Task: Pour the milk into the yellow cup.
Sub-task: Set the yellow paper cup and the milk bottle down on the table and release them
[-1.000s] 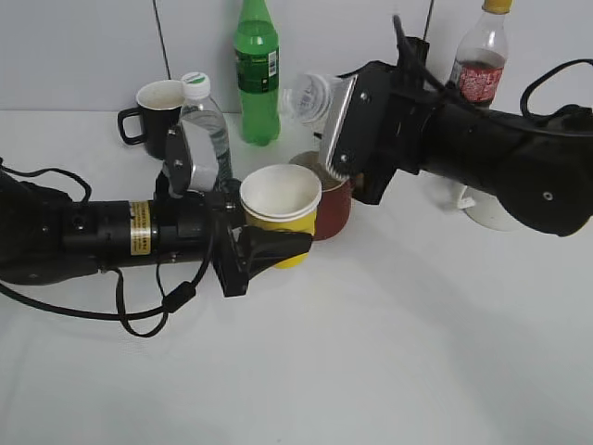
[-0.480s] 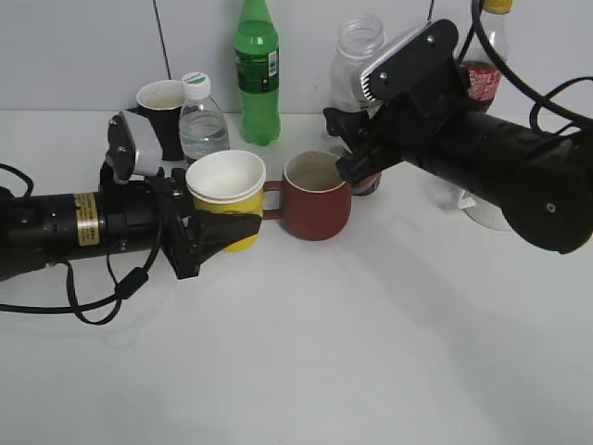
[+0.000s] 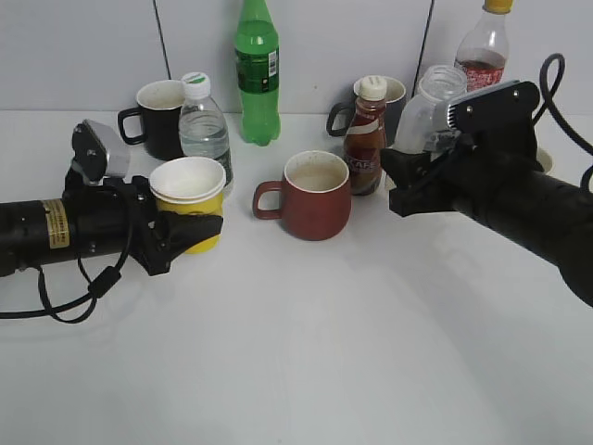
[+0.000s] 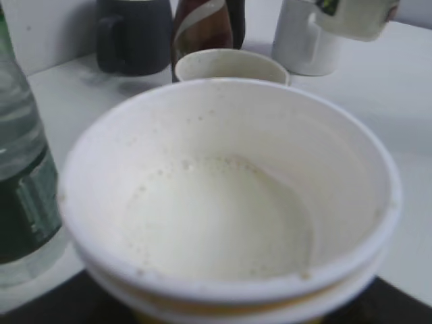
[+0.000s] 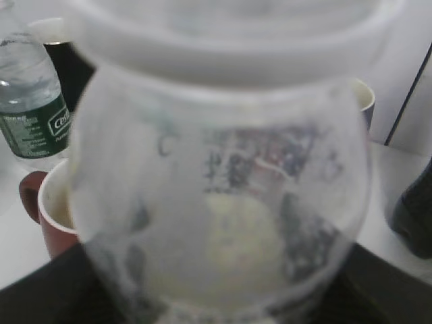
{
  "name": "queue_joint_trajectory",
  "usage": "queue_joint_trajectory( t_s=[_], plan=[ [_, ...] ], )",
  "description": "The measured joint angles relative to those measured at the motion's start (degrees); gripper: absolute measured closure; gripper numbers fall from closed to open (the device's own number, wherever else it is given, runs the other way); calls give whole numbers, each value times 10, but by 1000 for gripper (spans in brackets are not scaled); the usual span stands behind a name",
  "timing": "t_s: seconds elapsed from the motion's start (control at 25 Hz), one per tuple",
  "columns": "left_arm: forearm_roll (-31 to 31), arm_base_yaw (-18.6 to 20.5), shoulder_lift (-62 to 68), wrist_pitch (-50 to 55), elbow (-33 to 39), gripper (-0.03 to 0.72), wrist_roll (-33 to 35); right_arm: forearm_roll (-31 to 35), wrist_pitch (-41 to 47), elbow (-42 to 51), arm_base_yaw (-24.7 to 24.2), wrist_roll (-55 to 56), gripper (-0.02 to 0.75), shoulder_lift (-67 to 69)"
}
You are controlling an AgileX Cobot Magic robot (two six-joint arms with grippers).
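While my left fingers (image 3: 190, 239) hug the small yellow paper cup with the white rim (image 3: 188, 215), white milk (image 4: 216, 226) sits inside it, so the pour looks done. My right fingers (image 3: 408, 181) are closed round the clear, wide-mouthed plastic bottle (image 3: 428, 109), standing upright and looking almost empty. Both are far apart over the white bench (image 3: 306, 352). I should lower each one slowly, keep it level, then let go.
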Motion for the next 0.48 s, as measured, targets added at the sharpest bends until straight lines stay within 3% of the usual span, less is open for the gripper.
queue_joint_trajectory(
  t_s=[0.48],
  plan=[
    [-92, 0, 29, 22, 0, 245, 62, -6, -9, 15, -1, -2, 300, 33]
  ],
)
